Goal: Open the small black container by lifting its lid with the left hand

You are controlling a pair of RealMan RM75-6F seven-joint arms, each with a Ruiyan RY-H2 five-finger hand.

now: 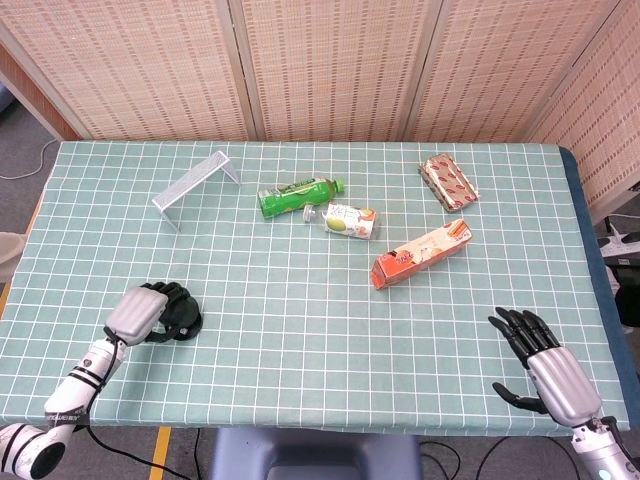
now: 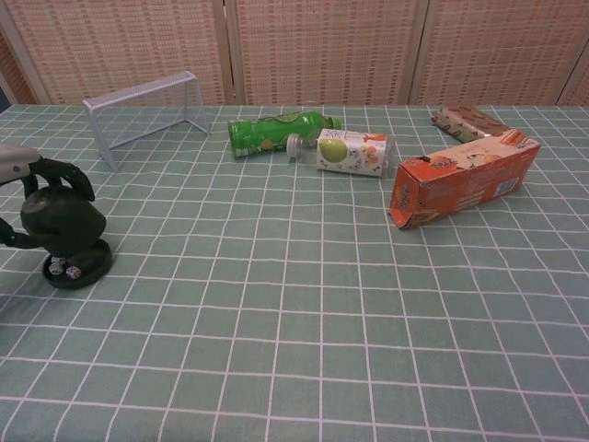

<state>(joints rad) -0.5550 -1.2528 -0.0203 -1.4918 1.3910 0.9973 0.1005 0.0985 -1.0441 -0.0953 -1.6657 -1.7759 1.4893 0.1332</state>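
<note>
Left hand: the left hand (image 2: 28, 180) grips the dark rounded dome lid (image 2: 57, 221) from the left side, fingers curled around it
Lid: held just clear of the flat round black base (image 2: 85, 267); still above it, slightly toward the left
Container place: near the left front edge of the green checked tablecloth (image 1: 300, 320), well apart from everything else
Chest view only: the gap under the lid and two small white dice (image 2: 64, 270) sitting on the base
Head view only: the silver back of the left hand (image 1: 135, 313) is left of the lid, and the dark lid shows between the fingers and thumb; no gap can be told here
Right hand: the right hand (image 1: 548, 365) shows in the head view alone, near the right front corner, black fingers spread apart and holding nothing
Far side: a white wire mesh rack (image 1: 195, 183), a green plastic bottle lying on its side (image 1: 298, 196), touching a small white drink bottle (image 1: 348, 220)
Right side: an orange carton lying flat (image 1: 422, 253) and a brown patterned snack packet (image 1: 448, 182)
In the way: nothing lies between the left hand and the other things
</note>
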